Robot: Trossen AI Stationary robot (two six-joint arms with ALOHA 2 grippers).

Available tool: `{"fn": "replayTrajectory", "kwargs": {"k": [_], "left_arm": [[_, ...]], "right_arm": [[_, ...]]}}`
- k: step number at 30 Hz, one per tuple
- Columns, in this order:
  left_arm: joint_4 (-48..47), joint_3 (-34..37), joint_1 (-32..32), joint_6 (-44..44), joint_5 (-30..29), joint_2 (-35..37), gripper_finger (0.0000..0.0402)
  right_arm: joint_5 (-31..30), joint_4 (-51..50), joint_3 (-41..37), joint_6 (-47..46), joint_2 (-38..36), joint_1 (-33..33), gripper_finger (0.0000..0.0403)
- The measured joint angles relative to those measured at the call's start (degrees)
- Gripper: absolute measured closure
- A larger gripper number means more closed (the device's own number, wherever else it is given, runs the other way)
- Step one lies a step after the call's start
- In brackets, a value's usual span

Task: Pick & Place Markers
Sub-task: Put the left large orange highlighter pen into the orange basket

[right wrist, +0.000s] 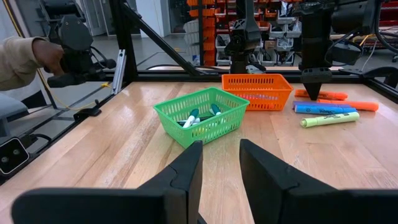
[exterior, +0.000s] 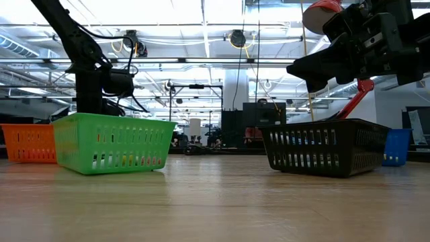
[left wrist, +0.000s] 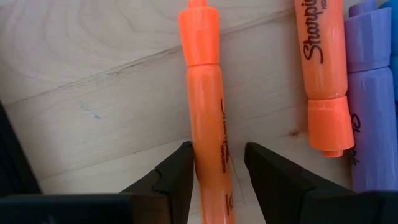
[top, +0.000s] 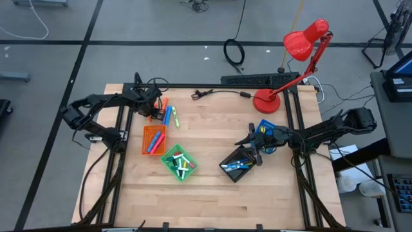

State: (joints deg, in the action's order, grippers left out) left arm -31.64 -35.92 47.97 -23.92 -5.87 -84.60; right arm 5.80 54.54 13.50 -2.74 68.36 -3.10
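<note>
L claw: my left gripper [left wrist: 216, 163] is down at the table's far-left area, fingers [left wrist: 177, 171] partly apart w/ an orange marker [left wrist: 207, 93] between them. One finger touches the barrel, the other shows a thin gap, so I can't tell if it's really clamped.

Held-ish marker: lies flat on the wood table [left wrist: 93, 74], cap end pointing away from the claw.

Next to it: second orange marker [left wrist: 321, 68] just beside, parallel, then a purple-blue one [left wrist: 370, 99] touching that.

From above: loose markers [top: 168, 115] (orange, blue, yellow-green) sit just behind the orange tray [top: 147, 132], left gripper [top: 154, 111] on top of that cluster.

Orange tray: holds a few markers, blue and pink-ish.

Green tray [top: 168, 166]: near the orange one toward table centre, w/ green and white-ish markers inside.

R claw: right gripper [right wrist: 219, 163] hangs above the table over the black tray [top: 226, 169], fingers a small way apart, nothing between them.

Black tray: blue markers in it.

Blue tray [top: 264, 126]: just behind the right gripper [top: 256, 149], contents too small to tell.

Bkgd: red desk lamp [top: 302, 45] at the far edge; a person's sleeve [right wrist: 18, 59] off the table's side in the right wrist view.
</note>
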Motion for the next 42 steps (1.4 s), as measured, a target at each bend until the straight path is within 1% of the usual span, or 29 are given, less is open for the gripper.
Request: {"fn": "replayTrajectory", "kwargs": {"k": [3, 5, 6, 9, 10, 17, 21, 25, 29, 33, 37, 42], "left_arm": [[-0.1, 0.0, 0.0, 0.9, 0.0, 0.0, 0.0249], [-0.3, 0.0, 0.0, 2.2, 0.1, 0.0, 0.0264], [-0.3, 0.0, 0.0, 2.6, 0.3, 0.0, 0.0277], [-0.4, 0.0, -0.2, 2.8, 0.6, 0.0, 0.0333], [-0.4, 0.0, -0.2, 2.8, 0.6, 0.0, 0.0340], [-1.3, 0.1, -0.6, 3.4, 0.2, 1.3, 0.0340], [-2.8, 0.6, -3.0, 4.8, -2.7, 7.8, 0.0340], [-5.2, 0.3, -6.4, 3.4, -2.8, 17.5, 0.0340], [-9.8, 0.3, -11.3, -3.4, -3.6, 26.8, 0.0340], [-14.6, 0.2, -19.4, -11.8, -3.7, 33.3, 0.0340], [-16.5, 0.2, -30.7, -21.9, -6.8, 35.4, 0.0340], [-17.9, 0.2, -44.6, -35.5, -8.3, 35.2, 0.0340]], "right_arm": [[0.0, 0.0, 0.0, 0.0, 0.0, 0.0, 0.0309], [0.0, 0.0, 0.0, 0.0, 0.0, 0.0, 0.0309], [0.0, 0.0, 0.0, 0.0, 0.0, 0.0, 0.0309], [0.0, 0.0, 0.0, 0.0, 0.0, 0.0, 0.0309], [0.0, 0.0, 0.0, 0.0, 0.0, 0.0, 0.0309], [0.0, 0.0, 0.0, 0.0, 0.0, 0.0, 0.0309], [0.0, 0.0, 0.0, 0.0, 0.0, 0.0, 0.0309], [0.0, 0.0, 0.0, 0.0, 0.0, 0.0, 0.0309], [0.0, 0.0, 0.0, 0.0, 0.0, 0.0, 0.0309], [0.0, 0.0, 0.0, 0.0, 0.0, 0.0, 0.0309], [0.0, 0.0, 0.0, 0.0, 0.0, 0.0, 0.0309], [0.0, 0.0, 0.0, 0.0, 0.0, 0.0, 0.0309]]}}
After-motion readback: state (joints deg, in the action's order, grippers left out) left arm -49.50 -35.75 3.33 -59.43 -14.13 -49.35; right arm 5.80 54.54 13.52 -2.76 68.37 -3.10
